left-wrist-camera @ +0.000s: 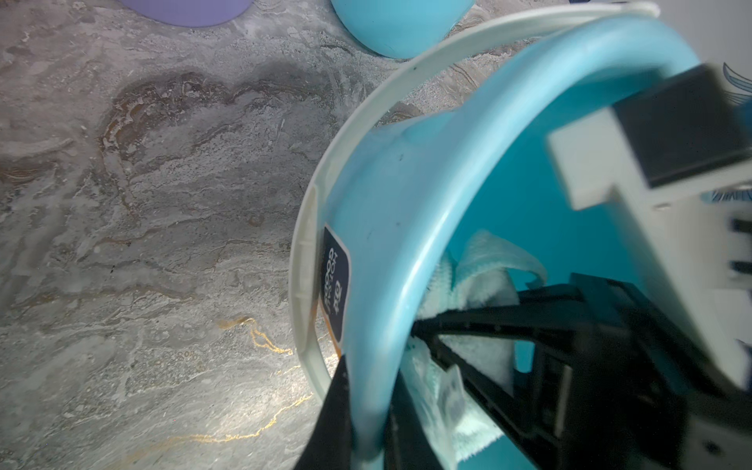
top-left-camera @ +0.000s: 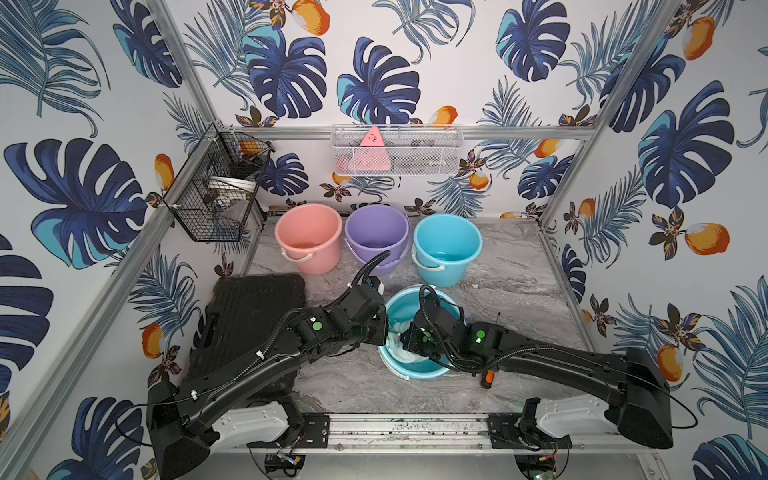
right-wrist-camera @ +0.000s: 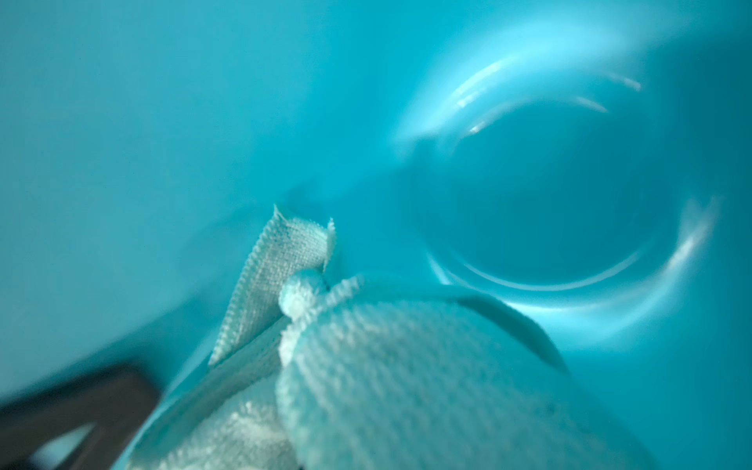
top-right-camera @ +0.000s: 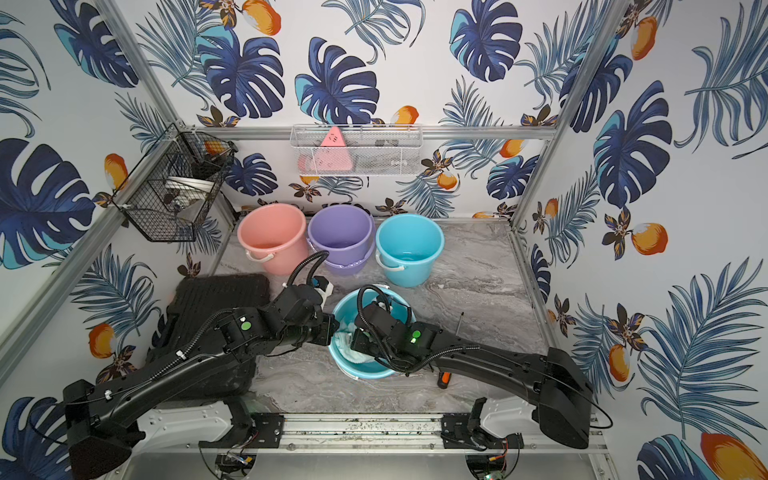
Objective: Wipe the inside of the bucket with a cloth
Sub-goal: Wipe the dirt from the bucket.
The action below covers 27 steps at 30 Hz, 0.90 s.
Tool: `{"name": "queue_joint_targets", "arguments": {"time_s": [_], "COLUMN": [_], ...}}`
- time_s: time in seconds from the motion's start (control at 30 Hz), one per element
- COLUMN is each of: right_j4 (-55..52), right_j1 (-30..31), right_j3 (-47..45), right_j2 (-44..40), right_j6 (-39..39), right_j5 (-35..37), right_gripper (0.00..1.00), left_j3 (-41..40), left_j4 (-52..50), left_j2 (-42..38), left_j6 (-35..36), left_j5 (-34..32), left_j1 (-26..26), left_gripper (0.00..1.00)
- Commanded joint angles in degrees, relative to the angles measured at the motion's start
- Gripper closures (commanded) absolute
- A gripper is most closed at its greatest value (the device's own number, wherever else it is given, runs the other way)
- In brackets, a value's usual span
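**Bimanual wiping, stroke in progress.** The bucket (top-left-camera: 424, 368), pale blue, stands on the marbled table (top-left-camera: 519, 299) between the two arms.

The left gripper (top-left-camera: 384, 330) is closed narrow over the bucket's left rim. The left wrist view shows one finger (left-wrist-camera: 333, 407) outside the wall and a dark part just inside it, apparently its partner, so the wall appears pinched between them. This hold probably braces the light bucket against the sideways push of wiping.

The right gripper (left-wrist-camera: 427, 327) reaches down through the mouth, its jaws closed on the cloth (left-wrist-camera: 480, 285). The cloth is bunched against the left inner wall, close to the braced rim. It sits short of the bucket's floor, which lies bare in the right wrist view. How much of the interior is already wiped cannot be told.

**Edges and room.**
- **In the mouth:** the right wrist and its cable fill much of the opening, so the rim limits any wide sweep.
- **Left wall:** the two grippers work almost in contact here, and a stroke further along this wall risks a clash.
- **Far and right walls:** both are open to the cloth.
- **Handle:** the white handle (left-wrist-camera: 366, 110) hangs outside the rim, close by the left gripper.
- **Around the bucket:** a black case (top-left-camera: 249, 316) lies to the left, a screwdriver (top-left-camera: 487, 378) lies just beside the bucket on the right under the forearm, and a far blue bucket (top-left-camera: 446, 249) stands apart.
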Motion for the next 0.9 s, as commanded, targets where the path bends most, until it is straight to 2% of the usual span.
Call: {"name": "queue_joint_targets", "arguments": {"time_s": [0.0,0.1,0.2,0.33,0.5,0.67,0.87], "right_j4": [2.6,1.5,2.9,6.6,6.7,10.7,12.7], "right_j1": [0.0,0.0,0.1,0.0,0.0,0.0,-0.1], "right_j3": [1.7,3.2,2.3,-0.5,-4.2,-10.6,-12.1], "right_j2": [-2.1,-3.0,-4.5,-7.4,-12.7,-16.9,-15.1], "right_j6": [-11.5,-23.4,-38.6,-60.9,-92.3,-120.6,-137.7], "right_j5": [2.4,4.5,4.9,2.5,-4.7,-4.4,-3.3], "right_gripper": [1.0,1.0,1.0,1.0,1.0,1.0,1.0], "left_j3": [0.3,0.4,0.7,0.8,1.2,1.1,1.3], "left_j4": [-3.5,-3.7,-4.0,-4.1,-4.5,-4.5,-5.1], "left_j2": [0.4,0.3,0.3,0.3,0.8,0.8,1.4], "left_j6": [1.1,1.4,1.7,2.1,3.2,3.9,5.2], "left_j5": [1.8,2.1,2.3,2.9,4.6,5.6,7.2], "left_j1": [-0.1,-0.1,-0.1,-0.1,-0.1,-0.1,-0.1], "left_gripper": [1.0,1.0,1.0,1.0,1.0,1.0,1.0]}}
